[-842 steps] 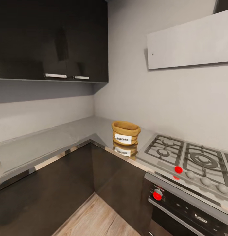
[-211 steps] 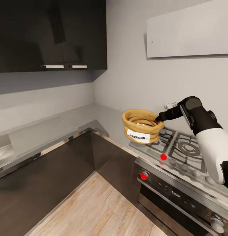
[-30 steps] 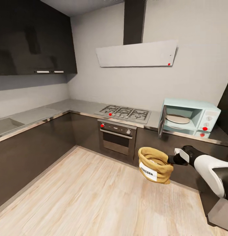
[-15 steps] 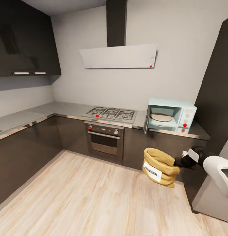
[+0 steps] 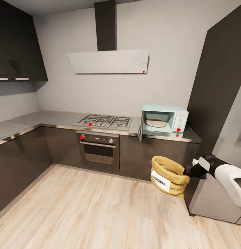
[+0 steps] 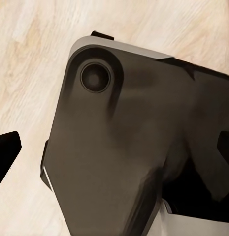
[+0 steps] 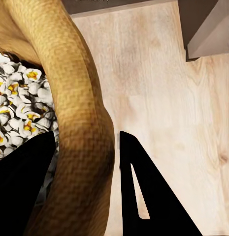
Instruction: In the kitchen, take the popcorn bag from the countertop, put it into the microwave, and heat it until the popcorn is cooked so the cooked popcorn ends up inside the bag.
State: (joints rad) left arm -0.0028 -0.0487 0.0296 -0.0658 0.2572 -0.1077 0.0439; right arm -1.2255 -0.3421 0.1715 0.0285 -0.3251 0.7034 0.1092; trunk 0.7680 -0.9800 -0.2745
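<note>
The tan popcorn bag point(image 5: 168, 175) hangs above the wood floor, tilted, its white label facing me. My right gripper point(image 5: 187, 171) is shut on its rolled rim. In the right wrist view the rim point(image 7: 82, 123) sits between my two black fingers point(image 7: 144, 196), and white-yellow popped kernels point(image 7: 20, 113) show inside. The mint microwave point(image 5: 164, 120) stands on the grey countertop point(image 5: 54, 119) beyond the bag, its door point(image 5: 140, 128) swung open to the left and the round plate inside bare. My left gripper's dark fingertip point(image 6: 6, 152) shows over the floor, fingers wide apart, holding nothing.
A steel gas hob point(image 5: 104, 121) and built-in oven point(image 5: 99, 149) stand left of the microwave, under the white hood point(image 5: 108, 61). A tall dark cabinet point(image 5: 217, 90) and the silver fridge point(image 5: 220, 180) close the right side. My own dark base point(image 6: 134, 162) lies under the left wrist.
The whole view has swung right, so the hob and microwave sit further left in the picture. The bag stays in my right gripper at about the same height.
</note>
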